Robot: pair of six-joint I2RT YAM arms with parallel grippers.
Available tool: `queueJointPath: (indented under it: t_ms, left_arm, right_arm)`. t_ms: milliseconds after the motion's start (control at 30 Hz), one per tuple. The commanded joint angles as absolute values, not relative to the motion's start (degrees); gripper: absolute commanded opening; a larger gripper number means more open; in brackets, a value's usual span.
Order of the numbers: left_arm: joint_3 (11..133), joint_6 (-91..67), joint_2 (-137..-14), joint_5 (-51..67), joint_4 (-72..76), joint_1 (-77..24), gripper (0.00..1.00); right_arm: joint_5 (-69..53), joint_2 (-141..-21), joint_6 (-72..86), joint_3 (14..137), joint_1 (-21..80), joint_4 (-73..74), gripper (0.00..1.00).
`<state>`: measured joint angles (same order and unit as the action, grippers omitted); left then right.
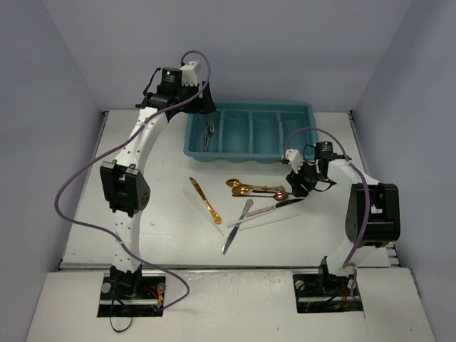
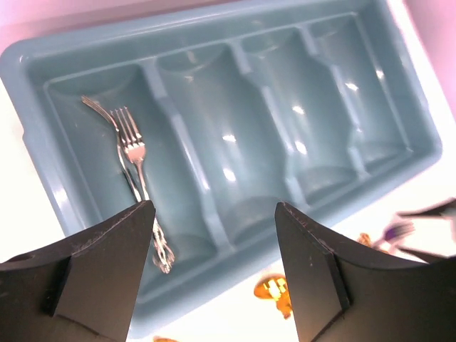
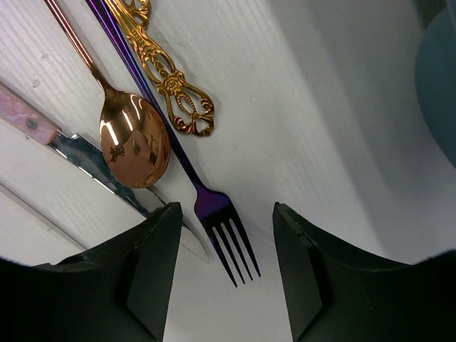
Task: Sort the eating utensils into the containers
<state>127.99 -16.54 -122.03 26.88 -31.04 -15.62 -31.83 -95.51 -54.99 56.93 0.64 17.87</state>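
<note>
Over the far left end of the teal tray (image 1: pixel 249 107) my left arm stands tall, elbow bent, forearm stretched away from the base, wrist tipped down. My left gripper (image 2: pixel 214 210) hangs above the leftmost compartment with its fingers wide apart and nothing between them. Below it the silver forks (image 2: pixel 132 146) lie lengthwise in that compartment, tines toward the far wall; the other three compartments hold nothing that I can see.

My right arm is folded low, its forearm reaching inward across the table (image 3: pixel 320 142) to the right end of the loose cluster of utensils. My right gripper (image 3: pixel 226 214) points down close to the tabletop, fingers parted and gripping nothing, straddling the tines of a purple fork (image 3: pixel 214 210) that lies flat. Just beside that fork rests a rose-gold spoon (image 3: pixel 134 139), bowl up. An ornate gold handle (image 3: pixel 174 89) lies on the fork's other side, and a pink-handled knife (image 3: pixel 28 121) runs under the spoon's bowl.
</note>
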Motion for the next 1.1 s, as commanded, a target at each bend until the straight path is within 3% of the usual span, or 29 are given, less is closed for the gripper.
queueJointPath:
  t_ms: [0,533,1067]
  left_arm:
    - [125.05,-14.57,-115.84,28.95,-28.94,-15.10,0.67]
    - [122.32,-14.96,-114.46,28.76,-29.16,-13.34,0.67]
    - [119.24,-14.25,-111.30,27.20,-29.09,-11.92,0.66]
  right_arm:
    - [-33.21,-96.28,-58.59,60.34,2.31,18.21,0.51]
    - [-29.90,-100.33,-65.83,59.74,4.44,18.46,0.41]
    - [-23.75,-95.88,-74.48,58.98,11.12,22.06,0.12]
